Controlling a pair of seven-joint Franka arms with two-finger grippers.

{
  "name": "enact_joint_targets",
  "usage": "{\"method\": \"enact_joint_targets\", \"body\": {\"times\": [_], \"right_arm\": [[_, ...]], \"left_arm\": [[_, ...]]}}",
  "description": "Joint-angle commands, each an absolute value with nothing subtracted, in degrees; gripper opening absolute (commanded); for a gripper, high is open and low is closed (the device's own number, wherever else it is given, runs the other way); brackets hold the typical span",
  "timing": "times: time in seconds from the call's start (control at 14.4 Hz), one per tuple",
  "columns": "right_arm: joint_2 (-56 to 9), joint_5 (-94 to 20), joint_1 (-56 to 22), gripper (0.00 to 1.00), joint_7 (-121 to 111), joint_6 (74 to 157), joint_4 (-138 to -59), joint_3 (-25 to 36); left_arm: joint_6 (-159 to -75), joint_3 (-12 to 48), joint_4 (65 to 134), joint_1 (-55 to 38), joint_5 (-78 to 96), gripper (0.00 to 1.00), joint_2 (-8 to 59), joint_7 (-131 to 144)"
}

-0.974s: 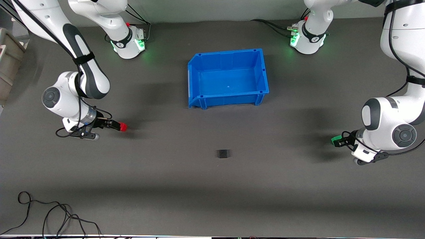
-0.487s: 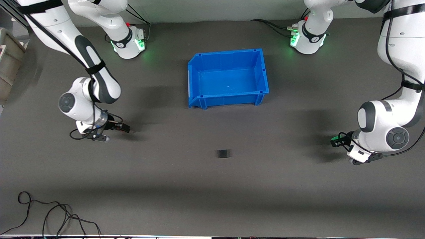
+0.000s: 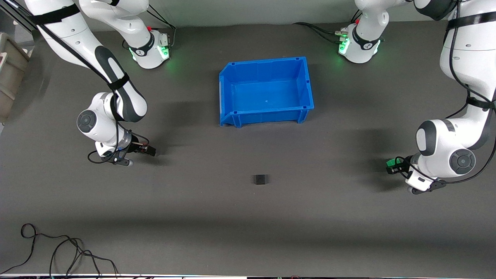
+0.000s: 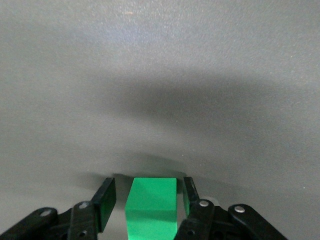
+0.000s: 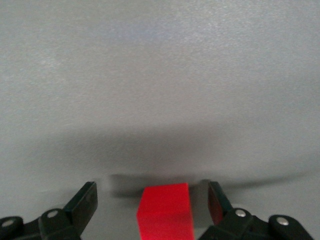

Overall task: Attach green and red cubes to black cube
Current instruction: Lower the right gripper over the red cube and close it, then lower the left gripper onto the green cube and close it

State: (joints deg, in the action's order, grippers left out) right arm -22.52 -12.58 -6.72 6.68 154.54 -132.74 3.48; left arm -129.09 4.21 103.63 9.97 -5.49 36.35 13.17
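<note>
The black cube [image 3: 260, 179] lies on the grey mat, nearer the front camera than the blue bin. My right gripper [image 3: 150, 150] is low at the right arm's end of the table. In the right wrist view it [image 5: 152, 187] is open, and the red cube [image 5: 165, 212] sits between its fingers with a gap on each side. My left gripper [image 3: 391, 166] is low at the left arm's end of the table. In the left wrist view it [image 4: 147, 182] is open astride the green cube [image 4: 151, 207], which also peeks out in the front view [image 3: 390, 162].
An empty blue bin [image 3: 267, 61] stands mid-table, nearer the arm bases. A black cable [image 3: 58, 252] lies along the front edge at the right arm's end. A beige box [image 3: 11, 69] stands off the mat at that end.
Both grippers have moved in over their cubes. The right gripper now covers the red cube in the front view. The left gripper has closed in on the green cube. The black cube has not moved.
</note>
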Motion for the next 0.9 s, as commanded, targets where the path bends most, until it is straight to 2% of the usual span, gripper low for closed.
{"method": "enact_joint_targets", "body": {"times": [0.0,0.14,0.49,0.7,0.83], "right_arm": [[-24.7,-13.6,-6.7,0.98,6.0,156.7,-132.4,3.9],[-25.0,-13.6,-6.8,0.98,6.1,156.8,-132.4,3.9],[-25.0,-13.6,-6.9,0.98,6.2,156.5,-132.5,3.9],[-24.7,-13.6,-7.0,0.98,6.2,156.0,-132.5,3.9],[-23.9,-13.5,-7.1,0.98,6.1,155.0,-132.6,3.9]], "left_arm": [[-128.9,4.5,103.2,10.6,-6.1,0.62,36.7,12.4],[-128.3,4.5,102.2,10.6,-6.1,0.47,36.7,12.4],[-126.5,4.5,99.7,10.5,-5.5,0.00,36.5,13.3],[-116.8,4.7,94.1,9.8,-4.6,0.00,36.3,19.6],[-114.5,5.1,91.6,8.0,-2.6,0.00,36.2,29.3]]}}
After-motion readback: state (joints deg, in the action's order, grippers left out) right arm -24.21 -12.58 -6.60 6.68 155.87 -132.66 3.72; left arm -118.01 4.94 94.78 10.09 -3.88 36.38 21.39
